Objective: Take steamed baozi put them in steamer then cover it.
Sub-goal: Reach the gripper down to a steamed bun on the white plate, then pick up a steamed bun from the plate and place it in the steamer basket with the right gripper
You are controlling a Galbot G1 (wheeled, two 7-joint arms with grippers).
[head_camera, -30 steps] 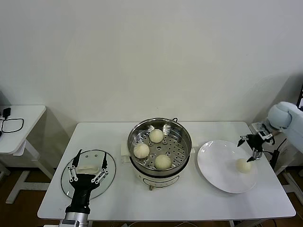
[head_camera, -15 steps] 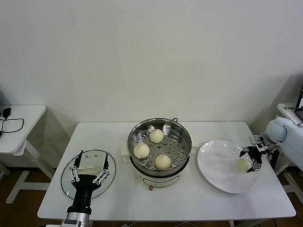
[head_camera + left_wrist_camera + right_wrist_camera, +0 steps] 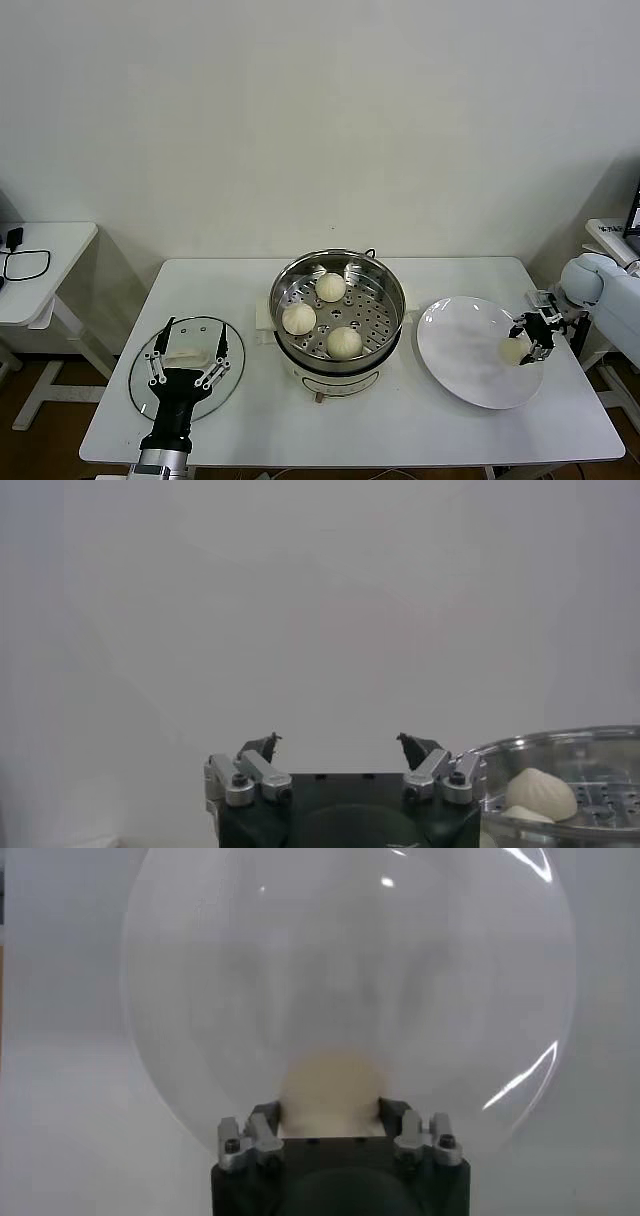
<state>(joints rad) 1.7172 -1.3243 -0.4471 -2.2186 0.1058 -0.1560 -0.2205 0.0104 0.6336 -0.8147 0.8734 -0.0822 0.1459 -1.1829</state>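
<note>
— Left gripper [image 3: 186,362] first?
— Fingers spread wide, hovering over the cover [image 3: 186,365], a flat clear glass disc with a metal rim and white oblong handle, lying on the white table [image 3: 400,420].
— Centre?
— The steamer [image 3: 337,310]: round, shiny steel, perforated tray. Three pleated domed steamed baozi [image 3: 344,342] sit inside.
— Right side?
— The right gripper [image 3: 522,344] is closing its fingers around the fourth bun [image 3: 514,349], soft and cream-white, on the glossy white plate [image 3: 462,360].
</note>
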